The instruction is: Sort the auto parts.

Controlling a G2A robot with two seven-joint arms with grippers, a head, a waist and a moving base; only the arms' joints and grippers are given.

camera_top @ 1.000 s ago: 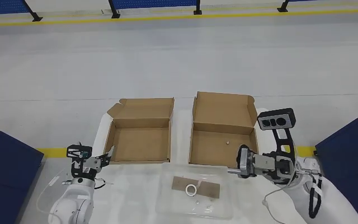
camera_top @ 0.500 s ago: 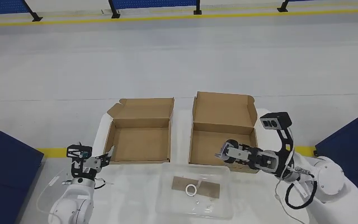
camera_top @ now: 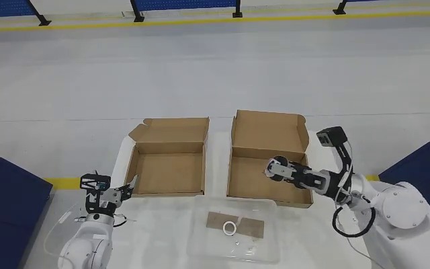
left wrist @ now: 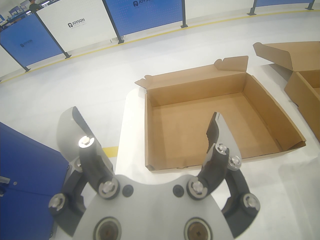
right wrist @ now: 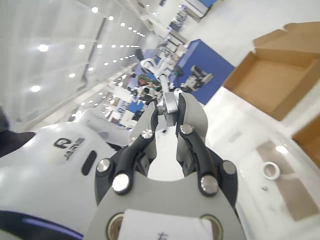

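- A clear tray (camera_top: 201, 249) was set at the near edge of the white table (camera_top: 161, 212), about midway along it. A brown sheet (camera_top: 252, 227) was laid in the tray, and a white ring (camera_top: 230, 228) was seen lying flat on the sheet.
- The left gripper (camera_top: 129, 188) was held low at the near left corner of the table. Its fingers were spread wide with nothing between them, and it was aimed at the left box (camera_top: 168, 173).
- The right gripper (camera_top: 271, 168) was seen over the floor of the right box (camera_top: 245, 181). Its fingers were pressed together on a small silver metal part (right wrist: 170, 105), which was pinched at the tips.
- The two brown cardboard boxes were placed side by side beyond the tray, close but apart, with their lids folded back on the far side.
- Blue and white barrier panels (left wrist: 145, 3) were seen across the pale floor, behind a yellow floor line (camera_top: 201, 20).
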